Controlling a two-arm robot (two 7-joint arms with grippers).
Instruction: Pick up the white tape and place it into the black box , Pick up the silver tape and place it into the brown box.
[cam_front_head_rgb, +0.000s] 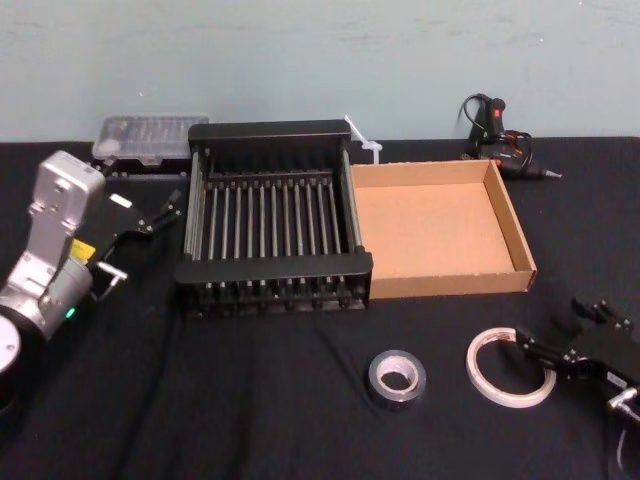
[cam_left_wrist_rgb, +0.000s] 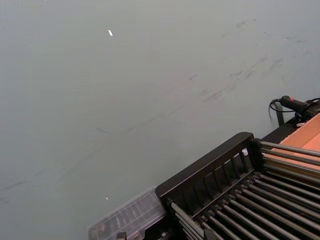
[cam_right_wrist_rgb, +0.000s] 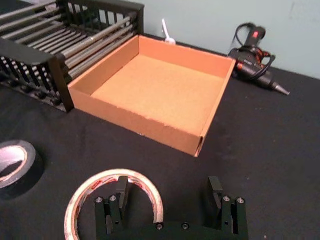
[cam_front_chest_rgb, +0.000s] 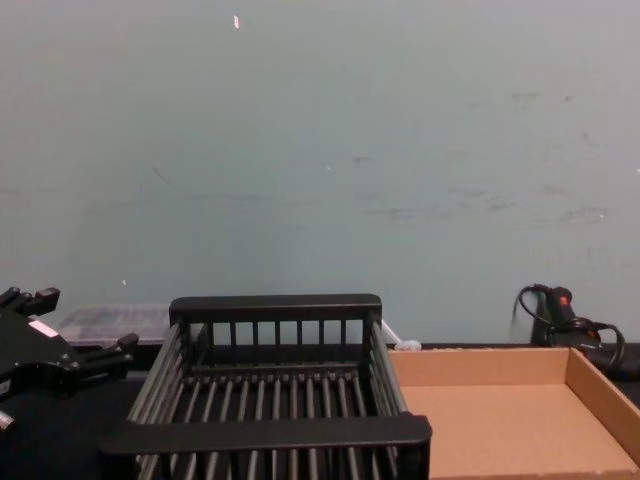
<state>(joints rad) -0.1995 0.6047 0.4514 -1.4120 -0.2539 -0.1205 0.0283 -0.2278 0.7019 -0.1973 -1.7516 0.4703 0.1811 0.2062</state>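
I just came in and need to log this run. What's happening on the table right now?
The right gripper is at the white tape with its jaws open, one jaw inside the ring, so nothing is gripped yet. The silver tape lies flat on the table beside it. The black box and the brown box next to it hold no tape. The left gripper hangs open by the black box's left side.

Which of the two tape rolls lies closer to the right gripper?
The white tape: the right gripper has one jaw inside its ring. The silver tape lies apart, farther toward the robot's left.
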